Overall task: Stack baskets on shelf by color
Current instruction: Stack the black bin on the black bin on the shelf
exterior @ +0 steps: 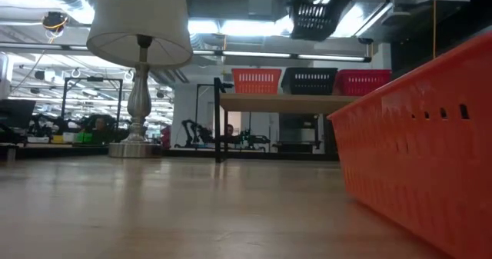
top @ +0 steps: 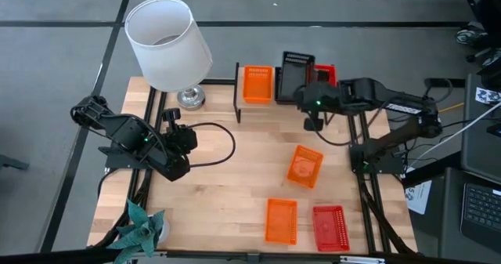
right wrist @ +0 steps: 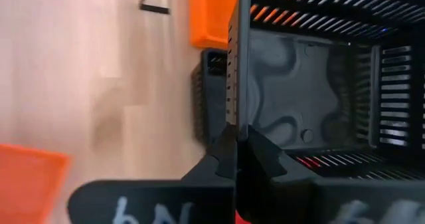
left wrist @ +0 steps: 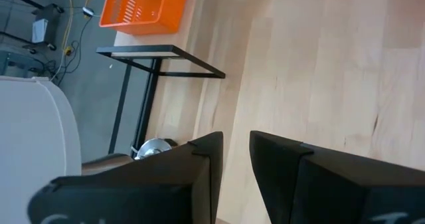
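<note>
1. the right gripper [top: 311, 99] hangs over the far right part of the table, above the low light-wood shelf on a thin black wire frame [exterior: 280, 102]. its jaws are pressed onto one perforated wall of a black mesh-walled plastic basket [right wrist: 319, 84], which it holds in the air; the low view shows that basket [exterior: 314, 14] well above the shelf.
2. on the shelf stand three baskets side by side: an orange mesh basket [top: 257, 84] at the left, a second black basket [exterior: 309, 81] in the middle, and a red basket [exterior: 361, 81] at the right.
3. the step in hand looks like nesting the held black basket into the black one on the shelf. to do it well, i would square the held basket with the one below, so the long sides run the same way, and level it before lowering.
4. the grip is on one wall only, so the basket may hang tilted; a slow descent would let a low corner find its place without nudging the neighbours.
5. release should wait until the basket sits inside the lower one.
6. the left gripper [left wrist: 232, 177] waits high over the middle left of the table, jaws a little apart and empty.
7. three more baskets lie on the tabletop: an orange one [top: 304, 166] mid-right, another orange one [top: 281, 220] and a red one [top: 330, 226] at the near edge.
</note>
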Available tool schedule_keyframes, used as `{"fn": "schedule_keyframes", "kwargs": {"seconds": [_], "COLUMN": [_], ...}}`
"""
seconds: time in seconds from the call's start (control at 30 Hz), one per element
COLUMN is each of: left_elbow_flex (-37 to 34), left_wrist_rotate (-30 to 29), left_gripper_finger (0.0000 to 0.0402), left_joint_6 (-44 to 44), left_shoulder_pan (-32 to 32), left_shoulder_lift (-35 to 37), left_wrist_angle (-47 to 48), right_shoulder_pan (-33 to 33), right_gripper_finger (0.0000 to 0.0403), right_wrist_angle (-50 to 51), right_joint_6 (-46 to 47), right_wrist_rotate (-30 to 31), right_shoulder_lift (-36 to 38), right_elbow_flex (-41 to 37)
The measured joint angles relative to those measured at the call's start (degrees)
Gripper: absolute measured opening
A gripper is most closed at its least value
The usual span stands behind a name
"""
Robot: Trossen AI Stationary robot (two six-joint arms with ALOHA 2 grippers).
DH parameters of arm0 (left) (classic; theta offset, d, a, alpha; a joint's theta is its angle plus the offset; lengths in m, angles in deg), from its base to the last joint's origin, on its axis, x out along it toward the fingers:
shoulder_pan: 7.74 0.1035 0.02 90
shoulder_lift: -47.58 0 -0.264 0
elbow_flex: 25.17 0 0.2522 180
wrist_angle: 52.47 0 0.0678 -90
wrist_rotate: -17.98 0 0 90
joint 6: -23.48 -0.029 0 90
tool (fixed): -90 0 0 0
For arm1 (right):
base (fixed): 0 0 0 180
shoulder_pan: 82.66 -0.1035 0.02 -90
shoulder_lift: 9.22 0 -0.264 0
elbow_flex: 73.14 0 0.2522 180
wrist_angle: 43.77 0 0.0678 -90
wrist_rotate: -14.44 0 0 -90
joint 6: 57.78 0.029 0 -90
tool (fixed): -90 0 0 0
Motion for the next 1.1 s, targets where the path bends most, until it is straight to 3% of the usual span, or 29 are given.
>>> {"fn": "schedule_keyframes", "kwargs": {"seconds": [0.13, 0.23, 0.5, 1.1], "left_elbow_flex": [0.0, 0.0, 0.0, 0.0], "left_wrist_rotate": [0.0, 0.0, -1.9, -1.9], "left_gripper_finger": [0.0069, 0.0069, 0.0069, 0.0069], "left_joint_6": [0.1, 0.1, 0.2, 0.2], "left_shoulder_pan": [0.0, 0.0, 0.0, 0.0], "left_shoulder_lift": [0.0, 0.0, 0.0, 0.0], "left_wrist_angle": [0.0, 0.0, -1.0, -1.0], "right_shoulder_pan": [4.8, 9.0, 15.9, 20.1], "right_gripper_finger": [0.0, 0.0, 0.0, 0.0], "right_wrist_angle": [-6.3, -6.5, -8.4, -10.3], "right_joint_6": [-6.4, -6.7, -9.0, -11.3], "right_wrist_rotate": [-5.9, -11.6, -19.3, -23.9], "right_shoulder_lift": [1.5, 1.3, 1.3, 0.8], "right_elbow_flex": [-5.4, -7.2, -10.2, -10.4]}}
